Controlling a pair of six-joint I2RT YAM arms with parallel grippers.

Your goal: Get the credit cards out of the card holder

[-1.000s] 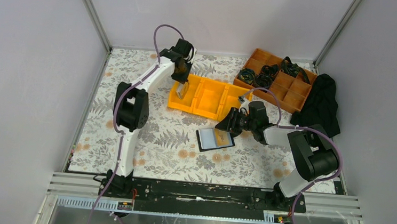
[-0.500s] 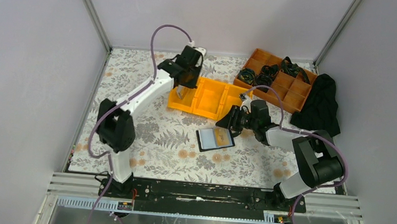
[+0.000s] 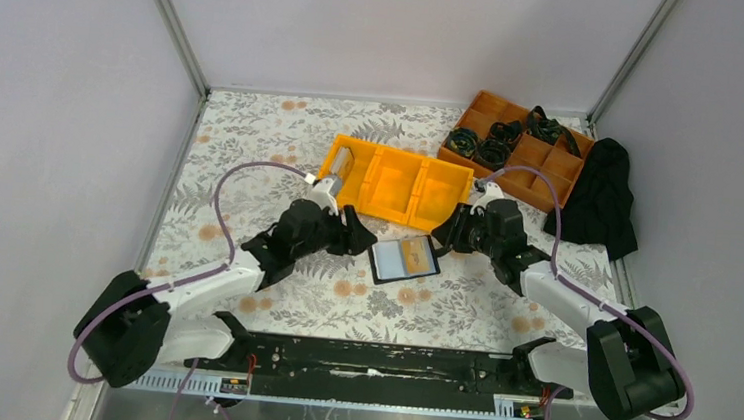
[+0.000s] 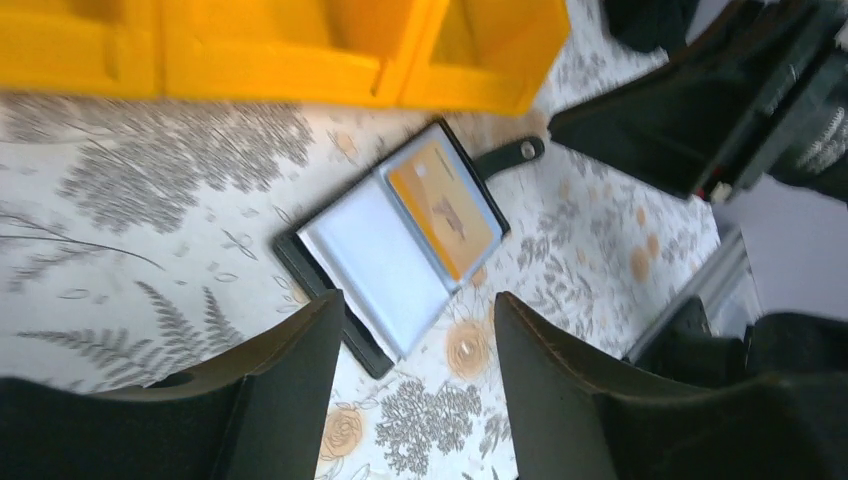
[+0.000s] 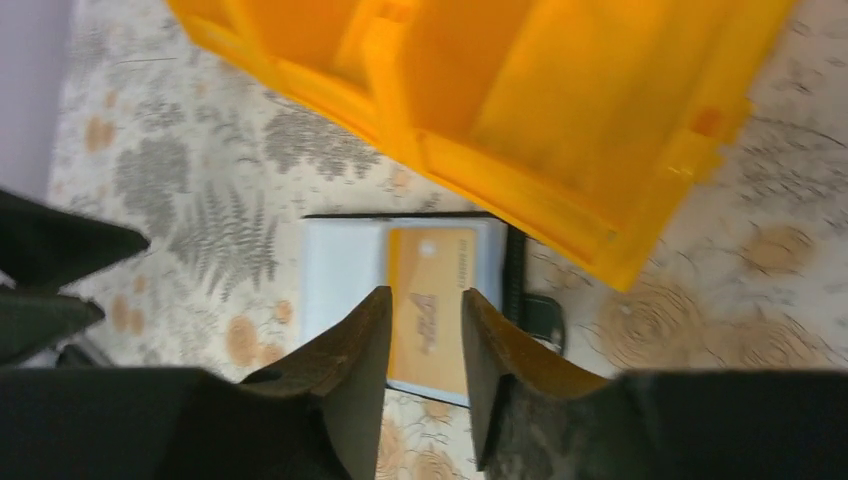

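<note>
Left gripper (image 4: 420, 300): is hovering low over the floral table (image 3: 250, 180), its fingers (image 4: 290, 390) spreading wide with nothing between them.
Card holder, place: the card holder (image 3: 404, 260) is lying open and flat on the table just ahead of the left gripper's (image 3: 355, 242) fingertips, sitting between the two grippers.
Card holder, axis: its opened length is running from the left gripper toward the right gripper (image 3: 443, 234), the end by the left gripper sitting slightly nearer the arm bases; its closing strap (image 4: 510, 155) is pointing out from the end by the right gripper.
Card holder, look: black edging is framing two clear sleeves. The sleeve by the left gripper is showing pale grey. The one by the right gripper is showing a tan card (image 4: 445, 205), whose long side is running crosswise to the holder's length.
Right gripper: is hanging over the holder's far right corner, its fingers (image 5: 500, 370) standing a little apart and pinching nothing; the tan card is showing through the gap.
Room, near side: bare table is lying open on the holder's near side and behind the left gripper.
Room, far side: the yellow bin (image 3: 390, 181) is sitting close beyond the holder and both fingertips, its corner nearly reaching the strap.
Beyond the right gripper: a brown tray (image 3: 518, 151) and a black cloth (image 3: 600, 193) are sitting by the far right corner.
</note>
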